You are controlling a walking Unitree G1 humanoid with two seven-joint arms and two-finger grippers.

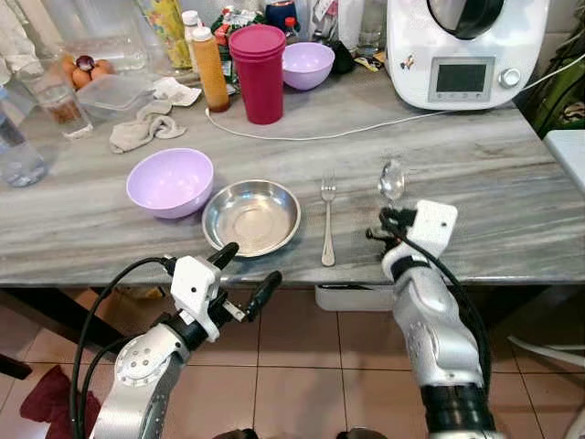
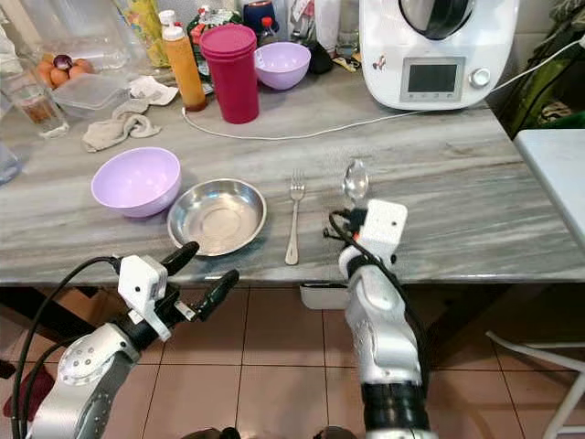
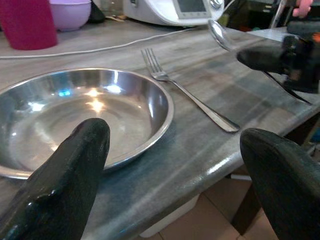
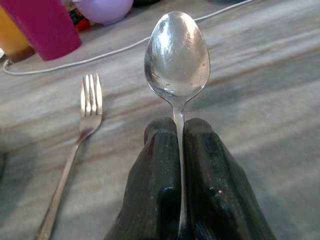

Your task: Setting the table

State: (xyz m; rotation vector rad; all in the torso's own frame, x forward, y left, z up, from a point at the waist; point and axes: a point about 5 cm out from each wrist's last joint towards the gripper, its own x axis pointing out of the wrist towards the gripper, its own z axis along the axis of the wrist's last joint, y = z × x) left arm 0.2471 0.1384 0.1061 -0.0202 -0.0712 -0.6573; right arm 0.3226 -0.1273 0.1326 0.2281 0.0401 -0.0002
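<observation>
Left eye view is showing a place setting taking shape along the near edge of the table. At the far left a lilac bowl is sitting beside a steel dish, the two nearly touching. Just off the table edge, near the dish, the left gripper is hanging with its fingers spread wide and holding nothing, probably parked out of the way while the other arm is working. Right of the dish a fork is lying flat, tines pointing far, as for a diner seated at the near side. Further right, the right gripper is pinching the handle of a spoon tightly between its two fingers, the bowl of the spoon pointing far and sticking out beyond the fingertips. The spoon is sitting just right of the fork, roughly parallel to it, likely so that it lands alongside. Whether it is touching the table yet is hard to judge.
</observation>
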